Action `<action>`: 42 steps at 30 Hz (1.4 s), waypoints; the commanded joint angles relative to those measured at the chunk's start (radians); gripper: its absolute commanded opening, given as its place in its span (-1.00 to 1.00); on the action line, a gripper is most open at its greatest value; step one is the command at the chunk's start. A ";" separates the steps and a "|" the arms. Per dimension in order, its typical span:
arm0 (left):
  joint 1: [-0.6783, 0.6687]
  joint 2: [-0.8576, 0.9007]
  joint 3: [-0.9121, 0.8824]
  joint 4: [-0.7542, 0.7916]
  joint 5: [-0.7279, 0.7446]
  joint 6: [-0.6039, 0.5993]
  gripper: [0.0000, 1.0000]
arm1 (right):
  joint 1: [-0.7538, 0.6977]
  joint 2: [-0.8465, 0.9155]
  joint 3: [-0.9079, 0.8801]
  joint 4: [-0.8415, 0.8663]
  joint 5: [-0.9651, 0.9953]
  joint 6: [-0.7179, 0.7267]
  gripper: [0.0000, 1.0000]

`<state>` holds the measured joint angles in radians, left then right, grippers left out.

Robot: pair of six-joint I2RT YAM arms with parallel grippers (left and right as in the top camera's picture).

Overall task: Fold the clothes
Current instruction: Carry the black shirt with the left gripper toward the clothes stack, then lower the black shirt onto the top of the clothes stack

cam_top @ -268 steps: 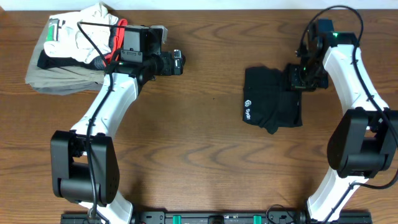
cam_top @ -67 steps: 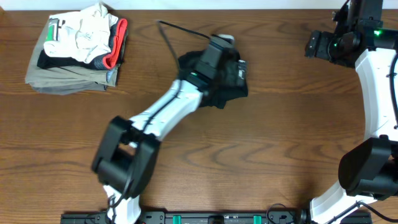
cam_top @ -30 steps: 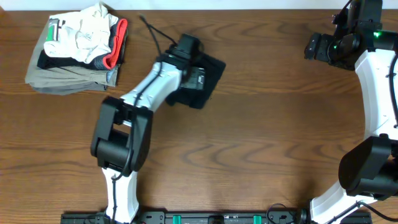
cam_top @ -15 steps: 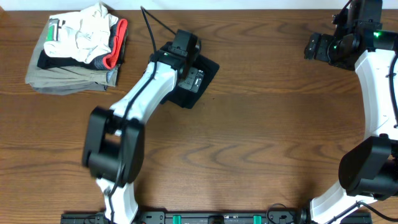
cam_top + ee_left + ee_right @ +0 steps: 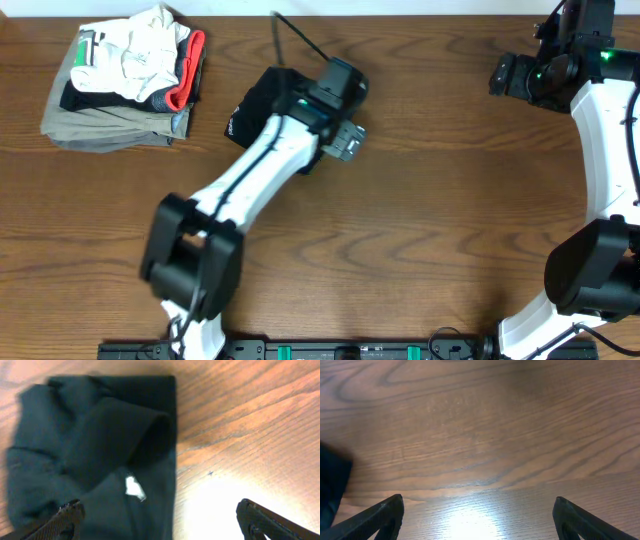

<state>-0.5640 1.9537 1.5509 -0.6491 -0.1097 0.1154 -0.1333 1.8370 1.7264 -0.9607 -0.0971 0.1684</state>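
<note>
The clothes (image 5: 252, 104) are a black folded bundle on the wood table, right of the garment stack, with a white logo at the lower left corner. In the left wrist view the clothes (image 5: 90, 450) fill the left half, a small white print showing. My left gripper (image 5: 330, 118) hangs open over the bundle's right edge. In its own view the left gripper (image 5: 165, 522) has one finger over the fabric and the other over bare wood, holding nothing. My right gripper (image 5: 515, 75) stands open at the far right back, and the right gripper (image 5: 480, 520) sees mostly table.
A stack of beige, white and red-trimmed garments (image 5: 125, 80) lies at the back left corner. The table (image 5: 420, 230) is brown wood. A dark shape (image 5: 330, 485) shows at the left edge of the right wrist view.
My left gripper has swung to the right over the black bundle, which now lies farther left, nearer the stack. The right arm has risen and opened its gripper.
</note>
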 commanded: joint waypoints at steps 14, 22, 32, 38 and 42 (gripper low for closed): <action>0.009 0.174 -0.004 0.052 -0.059 -0.063 0.96 | -0.004 0.001 -0.003 0.003 -0.005 -0.001 0.86; 0.009 0.236 -0.004 0.099 -0.060 -0.056 0.96 | -0.004 0.001 -0.003 0.003 -0.004 -0.001 0.86; 0.049 0.288 -0.004 0.184 -0.060 -0.031 0.16 | -0.004 0.001 -0.003 -0.005 -0.004 -0.002 0.85; 0.066 0.288 -0.004 0.163 -0.188 -0.008 -0.44 | -0.004 0.001 -0.003 -0.010 -0.004 -0.007 0.85; 0.069 0.286 -0.004 0.151 -0.284 0.034 -0.88 | -0.004 0.001 -0.003 -0.012 -0.004 -0.009 0.85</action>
<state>-0.5117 2.2017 1.5543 -0.4774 -0.2779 0.1093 -0.1333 1.8370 1.7260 -0.9695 -0.0971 0.1677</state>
